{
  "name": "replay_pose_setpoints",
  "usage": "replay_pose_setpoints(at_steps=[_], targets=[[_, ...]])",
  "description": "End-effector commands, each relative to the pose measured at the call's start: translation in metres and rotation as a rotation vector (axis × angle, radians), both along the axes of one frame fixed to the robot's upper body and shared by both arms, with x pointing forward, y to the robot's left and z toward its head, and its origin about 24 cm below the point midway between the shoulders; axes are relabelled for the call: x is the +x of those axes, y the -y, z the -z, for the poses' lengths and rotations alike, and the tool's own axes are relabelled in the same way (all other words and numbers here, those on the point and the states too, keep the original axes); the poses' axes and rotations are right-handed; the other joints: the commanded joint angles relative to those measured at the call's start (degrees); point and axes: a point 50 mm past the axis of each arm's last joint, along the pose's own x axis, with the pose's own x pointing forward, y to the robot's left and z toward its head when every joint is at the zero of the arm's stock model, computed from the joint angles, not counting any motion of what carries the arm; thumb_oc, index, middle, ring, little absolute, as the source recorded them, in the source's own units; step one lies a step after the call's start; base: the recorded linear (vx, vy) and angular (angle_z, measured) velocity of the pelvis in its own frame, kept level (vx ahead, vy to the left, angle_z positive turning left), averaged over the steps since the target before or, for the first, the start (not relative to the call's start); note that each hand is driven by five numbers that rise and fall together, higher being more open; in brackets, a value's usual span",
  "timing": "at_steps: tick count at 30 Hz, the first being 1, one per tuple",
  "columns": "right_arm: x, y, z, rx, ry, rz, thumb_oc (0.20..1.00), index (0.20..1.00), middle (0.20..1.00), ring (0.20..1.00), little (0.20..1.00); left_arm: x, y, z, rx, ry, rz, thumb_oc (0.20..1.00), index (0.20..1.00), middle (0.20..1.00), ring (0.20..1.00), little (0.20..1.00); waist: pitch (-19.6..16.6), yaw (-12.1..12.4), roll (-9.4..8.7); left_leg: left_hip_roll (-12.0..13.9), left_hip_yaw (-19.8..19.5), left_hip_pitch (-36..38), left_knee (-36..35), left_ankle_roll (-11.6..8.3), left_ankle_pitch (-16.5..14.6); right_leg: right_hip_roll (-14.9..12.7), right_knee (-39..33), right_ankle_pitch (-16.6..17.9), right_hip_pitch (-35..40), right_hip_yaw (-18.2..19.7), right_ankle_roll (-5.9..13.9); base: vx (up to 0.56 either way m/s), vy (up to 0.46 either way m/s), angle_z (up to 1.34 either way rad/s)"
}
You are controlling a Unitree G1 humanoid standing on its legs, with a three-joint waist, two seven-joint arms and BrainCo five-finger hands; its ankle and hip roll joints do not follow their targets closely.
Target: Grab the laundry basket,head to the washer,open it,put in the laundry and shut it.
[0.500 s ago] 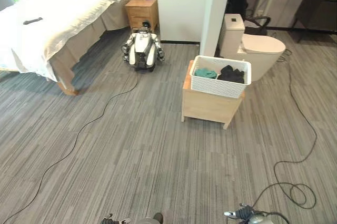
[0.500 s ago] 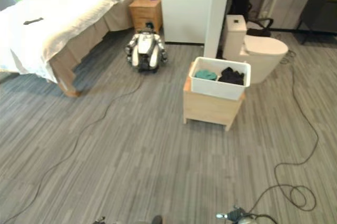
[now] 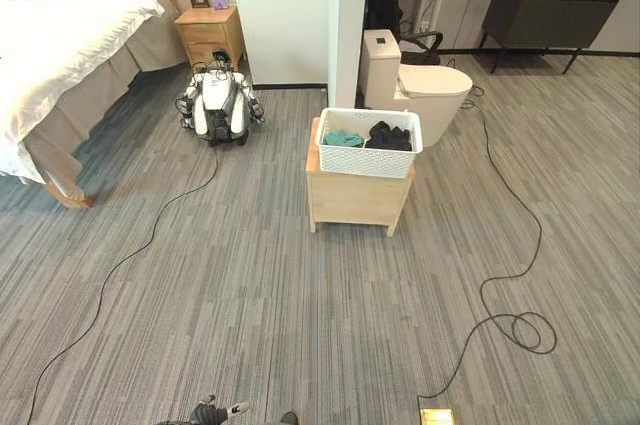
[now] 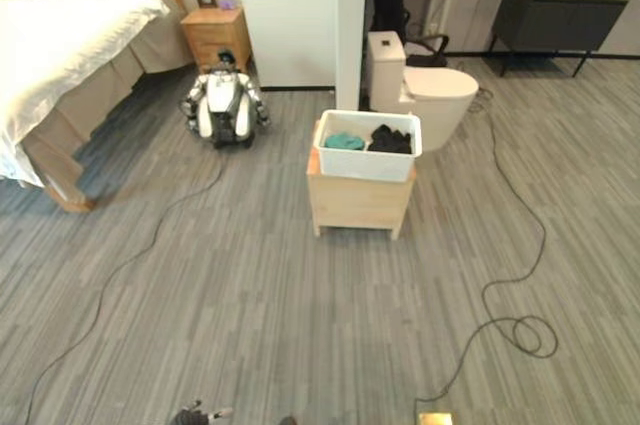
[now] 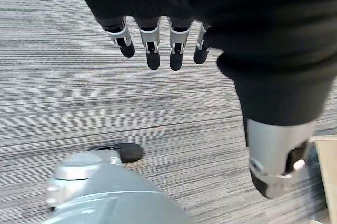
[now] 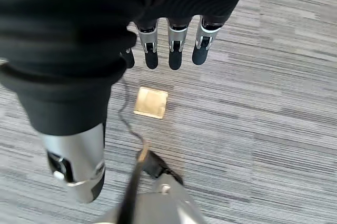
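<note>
White perforated plastic laundry basket (image 3: 368, 142), loaded with teal and black clothes, is seen on a pale wooden stool (image 3: 355, 197), well ahead of both hands. Left hand (image 5: 158, 45) and right hand (image 6: 168, 45) hang relaxed, nothing held. Black floor cable (image 3: 505, 245) could be snagged on approach.

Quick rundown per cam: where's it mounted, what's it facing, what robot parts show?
Left eye, right eye: head stereo pair, facing down and ahead at the laundry basket on a wooden stand, toilet behind; left hand at the bottom edge.
Left wrist: on the left arm, facing the floor past relaxed fingers.
Right wrist: same for the right hand, above a brass floor plate, also seen by both eyes.
</note>
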Motion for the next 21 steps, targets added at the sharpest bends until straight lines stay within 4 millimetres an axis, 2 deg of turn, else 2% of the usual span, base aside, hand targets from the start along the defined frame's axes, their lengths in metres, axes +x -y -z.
replay_pose_setpoints(at_steps=[1,7,14,15,16,17,18,19,20,21], targets=[[0.028,-0.007,-0.003,0.017,0.074,-0.002,1.0,1.0,1.0,1.0,1.0,0.011,-0.016,-0.005,0.047,0.02,-0.013,1.0,1.0,1.0,1.0,1.0,0.54,1.41,-2.71,0.06,2.06,-1.3,0.12,-0.73,-2.3,-3.71,0.53,-3.07,1.16,0.52,3.72,0.01,-0.023,-0.05],[0.037,-0.012,-0.004,0.03,0.11,-0.018,1.0,1.0,1.0,1.0,1.0,0.009,-0.018,-0.005,0.05,0.017,-0.027,1.0,1.0,1.0,1.0,1.0,0.84,1.22,-2.69,0.43,2.01,-1.56,0.12,-1.09,-1.86,-3.24,0.53,-3.34,1.05,0.6,3.39,0.0,-0.036,-0.01],[0.037,-0.009,-0.005,0.033,0.125,-0.005,1.0,1.0,1.0,1.0,1.0,0.023,-0.022,-0.009,0.046,0.056,-0.035,1.0,1.0,1.0,1.0,1.0,2.52,0.42,-3.14,2.15,1.05,-2.73,0.3,-1.9,-0.32,-1.22,0.53,-4.03,0.19,1.66,1.86,-0.01,-0.107,0.03],[0.037,-0.008,-0.005,0.03,0.124,-0.006,1.0,1.0,1.0,1.0,1.0,0.024,-0.023,-0.01,0.046,0.061,-0.039,1.0,1.0,1.0,1.0,1.0,3.25,0.44,-3.41,2.4,0.83,-3.56,2.4,-1.94,-0.93,-0.77,0.53,-4.08,0.29,2.19,1.33,-0.05,-0.249,0.04],[0.038,-0.008,-0.005,0.031,0.131,-0.009,1.0,1.0,1.0,1.0,1.0,0.027,-0.026,-0.012,0.046,0.076,-0.05,1.0,1.0,1.0,1.0,1.0,4.85,0.45,-4.08,2.64,0.55,-6.81,8.95,-2.27,-2.34,-0.15,1.47,-4.49,-0.25,3.0,0.28,-0.05,-0.194,0.05],[0.038,-0.008,-0.005,0.031,0.132,-0.009,1.0,1.0,1.0,1.0,1.0,0.027,-0.026,-0.012,0.046,0.076,-0.05,1.0,1.0,1.0,1.0,1.0,4.79,0.42,-4.07,2.65,0.49,-7.1,9.33,-2.27,-2.53,-0.13,1.54,-4.51,-0.36,2.98,0.27,-0.06,-0.215,0.04],[0.039,-0.008,-0.006,0.032,0.139,-0.011,1.0,1.0,1.0,1.0,1.0,0.03,-0.027,-0.013,0.046,0.087,-0.053,1.0,1.0,1.0,1.0,1.0,5.83,0.43,-4.41,2.73,0.77,-9.74,13.98,-2.67,-2.88,0.12,2.32,-4.91,-0.82,3.25,-0.27,-0.06,-0.189,0.01],[0.04,-0.004,-0.007,0.016,0.141,-0.027,1.0,1.0,1.0,1.0,1.0,0.035,-0.026,-0.015,0.039,0.112,-0.058,1.0,1.0,1.0,1.0,1.0,8.23,1.18,-4.14,2.8,-0.13,-14.81,23.75,-2.45,0.51,0.82,2.76,-5.11,-0.32,3.26,-1.35,-0.06,-0.188,0.03],[0.04,-0.004,-0.008,0.016,0.142,-0.027,1.0,1.0,1.0,1.0,1.0,0.036,-0.026,-0.015,0.038,0.113,-0.058,1.0,1.0,1.0,1.0,1.0,8.2,1.1,-4.03,2.87,-0.28,-15.09,24.14,-2.47,0.34,0.93,2.77,-5.1,-0.36,3.17,-1.37,-0.03,-0.14,-0.03],[0.042,-0.002,-0.009,0.008,0.145,-0.034,1.0,1.0,1.0,1.0,1.0,0.036,-0.025,-0.015,0.035,0.113,-0.057,1.0,1.0,1.0,1.0,1.0,8.85,1.36,-3.86,2.44,-0.83,-16.59,27.33,-1.92,2.02,1.13,2.56,-4.97,-0.06,3.11,-1.58,0.0,-0.063,-0.14]])
